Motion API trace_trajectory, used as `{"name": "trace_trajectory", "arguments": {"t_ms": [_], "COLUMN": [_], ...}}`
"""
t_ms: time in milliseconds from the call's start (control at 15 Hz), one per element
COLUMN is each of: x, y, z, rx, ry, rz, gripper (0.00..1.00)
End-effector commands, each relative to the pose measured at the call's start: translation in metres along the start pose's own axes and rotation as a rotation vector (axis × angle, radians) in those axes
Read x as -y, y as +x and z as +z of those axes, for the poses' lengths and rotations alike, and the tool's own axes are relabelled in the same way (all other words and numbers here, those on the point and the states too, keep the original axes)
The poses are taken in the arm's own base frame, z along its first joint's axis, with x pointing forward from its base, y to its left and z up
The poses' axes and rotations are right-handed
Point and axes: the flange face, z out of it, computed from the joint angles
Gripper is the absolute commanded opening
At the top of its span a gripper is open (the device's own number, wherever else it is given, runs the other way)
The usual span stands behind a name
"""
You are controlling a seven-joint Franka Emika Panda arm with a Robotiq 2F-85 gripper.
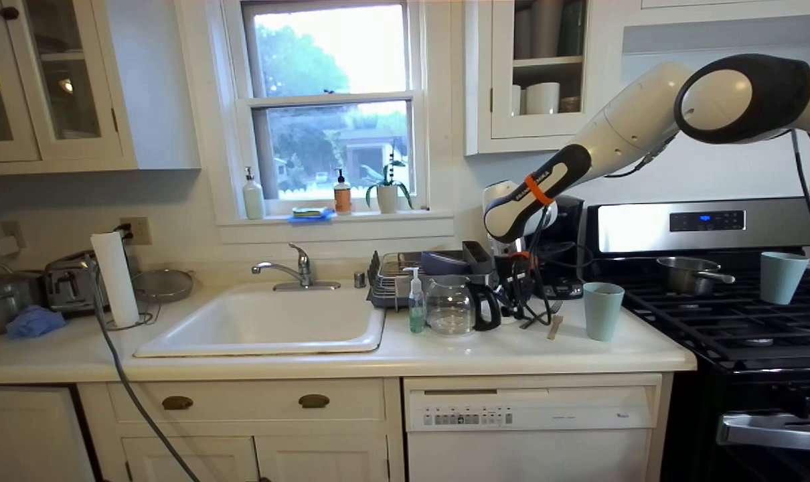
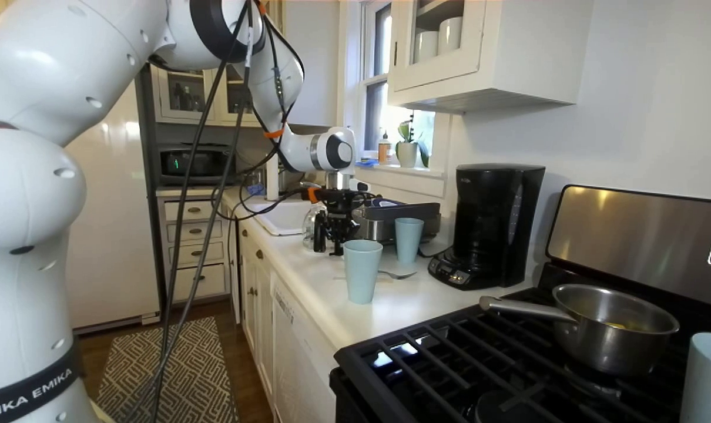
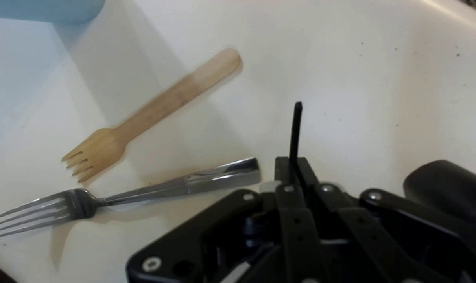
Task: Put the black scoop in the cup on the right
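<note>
In the wrist view my gripper [image 3: 295, 167] is shut on the thin handle of the black scoop [image 3: 296, 129], which sticks out past the fingertips; its bowl is hidden. In an exterior view the gripper [image 2: 336, 249] points down low over the counter, beside the glass carafe. One light-blue cup [image 2: 362, 273] stands upright near the counter's front edge, and another cup [image 2: 408, 241] is farther back by the dish rack. On the stove stands a third cup [image 1: 782, 278]. A cup's lower part [image 3: 45, 10] shows at the wrist view's top left.
A wooden fork [image 3: 159, 110] and a metal fork [image 3: 143, 192] lie on the counter beside the gripper. The carafe [image 1: 450, 304], soap bottle [image 1: 416, 304] and dish rack [image 1: 395, 274] are close by. The coffee maker [image 2: 490, 229] stands against the wall; a pot [image 2: 614, 329] sits on the stove.
</note>
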Motion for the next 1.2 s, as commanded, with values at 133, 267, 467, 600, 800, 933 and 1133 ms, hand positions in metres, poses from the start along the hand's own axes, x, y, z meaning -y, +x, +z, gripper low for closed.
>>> {"name": "trace_trajectory", "arguments": {"t_ms": [133, 267, 467, 600, 800, 933, 1133], "x": [-0.021, -0.03, -0.042, -0.048, -0.053, -0.054, -0.054], "y": [0.014, 0.017, 0.019, 0.02, 0.023, 0.025, 0.028], "z": [-0.008, -0.008, -0.002, 0.003, 0.009, 0.008, 0.006], "rx": [-0.002, -0.004, 0.005, 0.007, 0.0, -0.014, -0.021], "ry": [0.173, 0.234, 0.307, 0.321, 0.308, 0.298, 0.293], "rz": [0.027, 0.047, 0.08, 0.099, 0.126, 0.135, 0.146], "gripper": [0.01, 0.01, 0.01, 0.01, 0.01, 0.01, 0.01]}}
